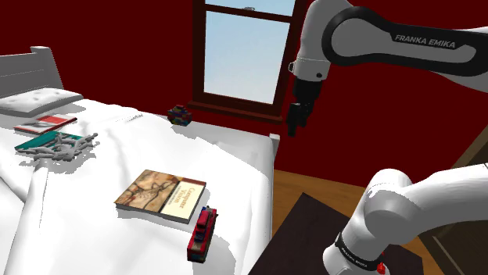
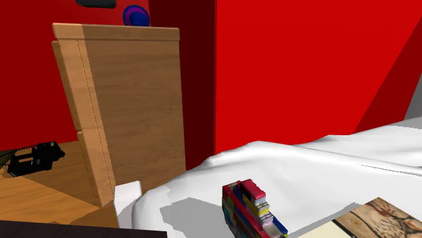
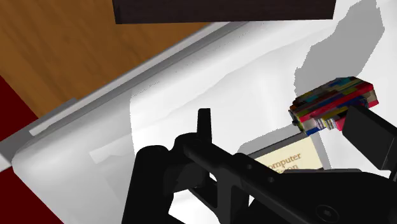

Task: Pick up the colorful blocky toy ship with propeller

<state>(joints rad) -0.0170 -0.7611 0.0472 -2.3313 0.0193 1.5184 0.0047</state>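
Toy ship | blocky, banded in red, blue, yellow (stacked like bricks) | laid just beside book on white bed | gripper raised well apart from book, fingers parted, nothing clasped

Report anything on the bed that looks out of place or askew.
The toy ship sits near the edge of the bed, beside a book lying at an angle; it might slide off. Nothing looks spilled or broken.
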